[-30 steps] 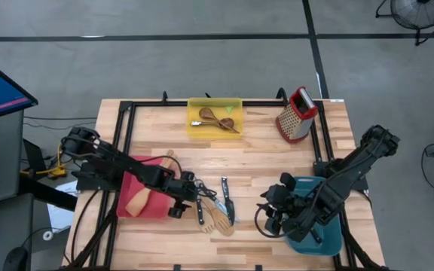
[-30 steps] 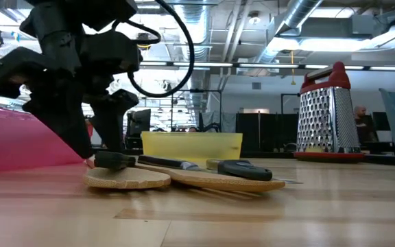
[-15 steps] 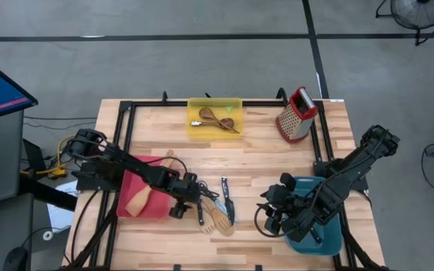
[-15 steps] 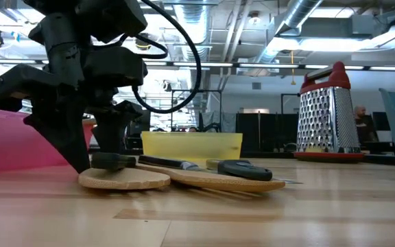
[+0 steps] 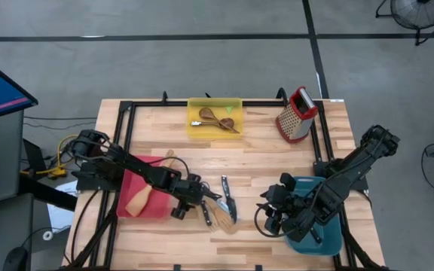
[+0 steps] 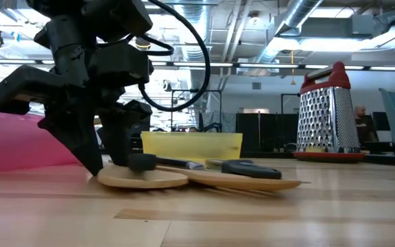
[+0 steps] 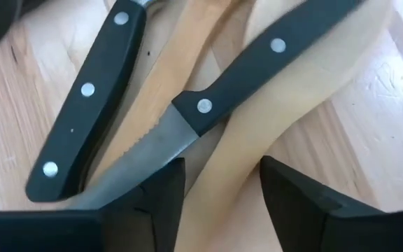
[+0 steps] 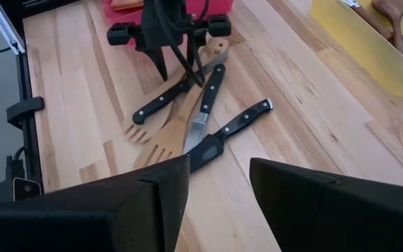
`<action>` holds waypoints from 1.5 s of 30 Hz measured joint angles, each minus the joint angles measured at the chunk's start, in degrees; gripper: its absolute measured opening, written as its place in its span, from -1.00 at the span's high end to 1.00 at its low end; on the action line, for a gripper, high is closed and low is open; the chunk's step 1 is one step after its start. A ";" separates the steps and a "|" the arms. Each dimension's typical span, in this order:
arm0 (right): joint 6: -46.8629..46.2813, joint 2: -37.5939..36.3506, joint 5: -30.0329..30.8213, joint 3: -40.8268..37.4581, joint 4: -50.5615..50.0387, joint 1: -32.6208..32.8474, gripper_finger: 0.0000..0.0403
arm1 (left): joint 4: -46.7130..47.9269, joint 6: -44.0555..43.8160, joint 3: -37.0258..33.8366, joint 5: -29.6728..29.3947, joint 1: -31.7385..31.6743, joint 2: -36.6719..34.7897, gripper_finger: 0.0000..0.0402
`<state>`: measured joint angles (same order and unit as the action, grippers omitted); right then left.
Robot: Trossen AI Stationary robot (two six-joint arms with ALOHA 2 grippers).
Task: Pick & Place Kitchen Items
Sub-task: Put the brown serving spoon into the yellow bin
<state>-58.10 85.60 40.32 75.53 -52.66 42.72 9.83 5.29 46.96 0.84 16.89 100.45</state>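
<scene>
Near the table's front middle lies a pile of kitchen items: pale wooden forked turners (image 8: 158, 143) and black-handled knives (image 8: 165, 103), also seen in the high view (image 5: 218, 212). My left gripper (image 5: 194, 199) is down at the pile's left end, its fingers on either side of one pale turner's handle (image 7: 222, 140). A knife (image 7: 257, 66) lies across that handle, and its blade runs under one finger. My right gripper (image 8: 219, 203) hangs open and empty above the teal bin (image 5: 319, 229). My left gripper has the pale wooden turner's handle (image 7: 222, 178) between its two fingers (image 7: 161, 203), which lie across the handle. They come from above, slanting down from the table's left. The handle does not fill the gap between them. The turner lies flat on the table (image 6: 142, 180).
The red bin (image 5: 148, 214), just left of the pile, holds a pale spatula (image 5: 136, 202). At the far edge the yellow bin (image 5: 215, 128) holds dark wooden spoons (image 5: 217, 117). The red-topped grater (image 5: 297, 114) stands far right. A third knife (image 8: 236, 126) lies right of the pile.
My left gripper has sunk a little and gone toward the table's right edge, into the pile. The pale turner and the knife handle resting on it have slid a short way toward the right edge with it, still flat on the table.
</scene>
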 joint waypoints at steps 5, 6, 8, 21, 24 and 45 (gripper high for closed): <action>0.02 0.00 0.00 0.00 0.02 0.00 0.19 | -3.34 2.86 -0.11 -0.57 -0.03 0.38 0.36; -0.02 0.00 0.00 0.00 0.02 0.01 0.19 | -3.93 3.41 -0.08 -0.71 -0.18 0.85 0.40; -0.24 0.00 0.00 0.00 0.04 0.00 0.19 | -4.56 4.50 -0.02 -0.90 -0.58 1.51 0.48; -0.31 0.00 0.00 0.00 0.94 0.00 0.19 | -15.93 4.98 -0.26 -1.08 -2.80 2.35 0.56; -0.33 0.00 0.00 0.00 0.94 0.02 0.19 | -16.65 4.34 -0.21 -1.04 -2.84 2.25 0.57; -0.33 0.00 0.00 0.00 0.90 0.01 0.19 | -17.74 0.26 6.95 -0.54 -2.71 1.64 0.73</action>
<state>-58.43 85.60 40.32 75.53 -51.77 42.73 -7.92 5.55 53.91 0.30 14.17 102.09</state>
